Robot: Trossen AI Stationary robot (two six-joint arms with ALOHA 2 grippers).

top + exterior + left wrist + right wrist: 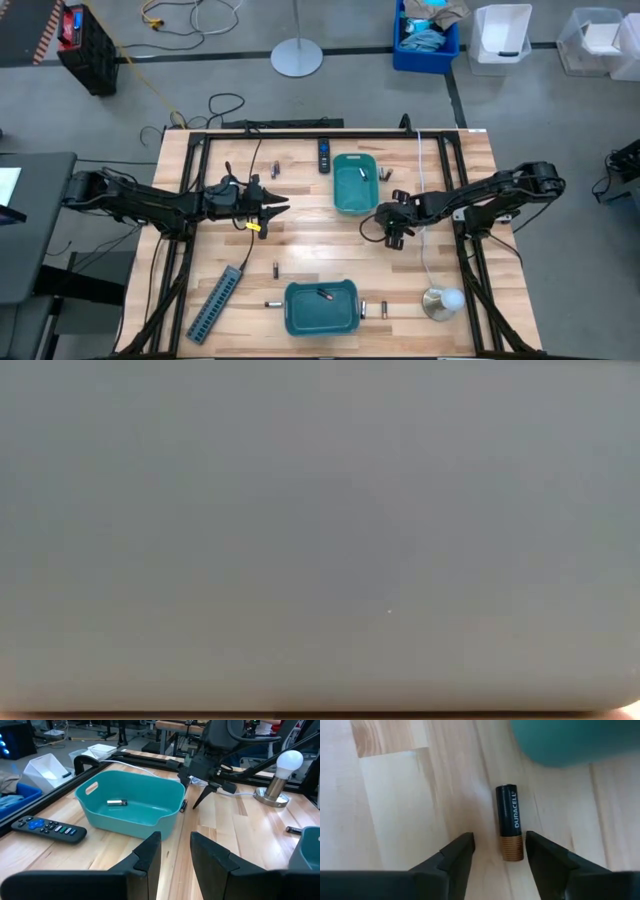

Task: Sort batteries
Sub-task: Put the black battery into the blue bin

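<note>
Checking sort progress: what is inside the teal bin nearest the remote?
One battery lies on the floor of the teal bin; the high view shows it too. The strip of floor behind the near wall is hidden in the left wrist view.

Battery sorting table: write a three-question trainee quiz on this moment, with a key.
1. True or false: the far teal bin holds at least one battery.
2. Which gripper hovers over a Duracell battery lying on the wood? A) left gripper B) right gripper C) neither
3. Fill in: a black ______ lies on the table beside the far teal bin.

Key: 1 true; 2 B; 3 remote.
</note>
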